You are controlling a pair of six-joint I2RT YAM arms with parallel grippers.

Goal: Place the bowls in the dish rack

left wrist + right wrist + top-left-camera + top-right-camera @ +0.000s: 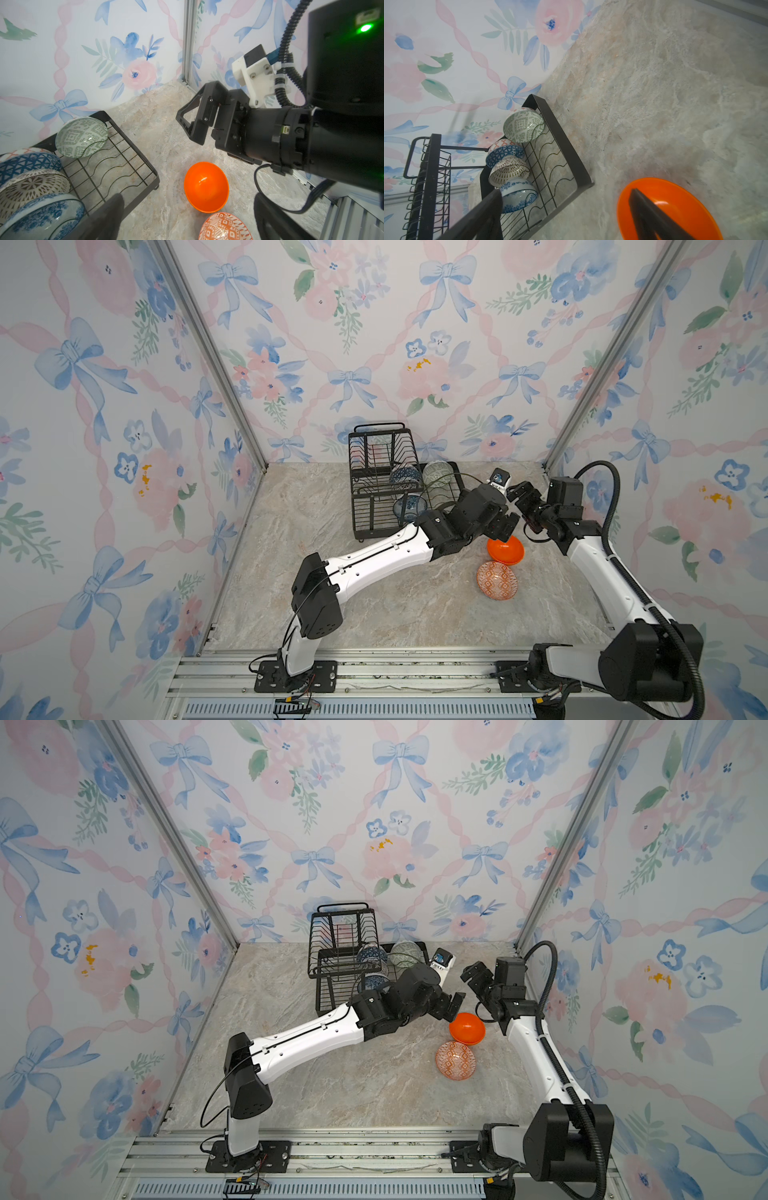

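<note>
Marble tabletop [349, 630], brown-patterned bowl [31, 187] (wrist views only)

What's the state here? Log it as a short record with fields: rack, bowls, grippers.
rack: black wire, at the back of the table
bowls in rack: green bowl, dark-blue bowl, brown bowl, floral bowl, all on their sides in the lower tray
bowls on table: orange bowl, patterned bowl, side by side, mouths up
left gripper: open, empty, over the orange bowl's rim
right gripper: open, empty, near the orange bowl
not yet loaded: orange bowl, patterned bowl
</note>
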